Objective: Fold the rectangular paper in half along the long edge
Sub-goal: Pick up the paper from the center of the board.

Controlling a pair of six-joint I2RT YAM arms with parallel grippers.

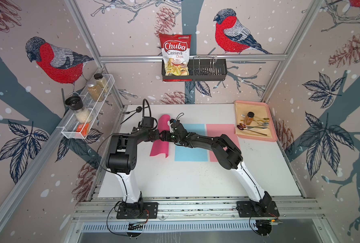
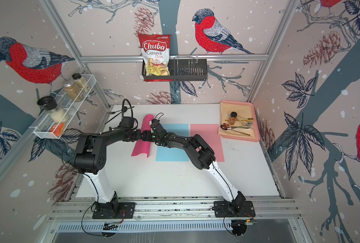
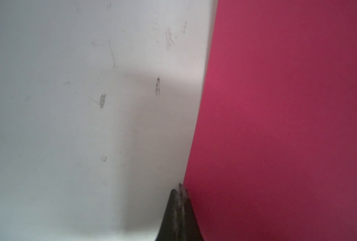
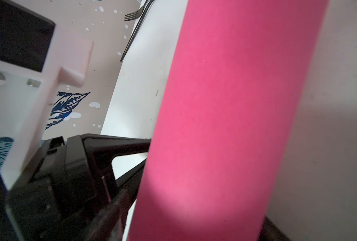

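Far left, a white wire shelf (image 1: 103, 92) of jars hangs on the wall, and a black spoon (image 1: 138, 109) lies at the worktop's (image 1: 195, 178) far-left corner. Moving in, the left arm reaches across, and its left hand (image 3: 180, 191) is squeezed fully closed right on the left edge of the dark pink paper (image 1: 160, 147). That sheet sits left of centre on the worktop, curled over on itself, with its rounded end at the back and not pressed flat. Right above it is the right hand (image 1: 168, 135), its jaws spread wide across the curled sheet; I can't see it pinching anything. Next along, a blue sheet (image 1: 190, 151) lies flat beside the paper, then a pale pink sheet (image 1: 219, 130) partly under the right arm. Far right, a pink tray (image 1: 272, 126) carries spoons and a small bottle.
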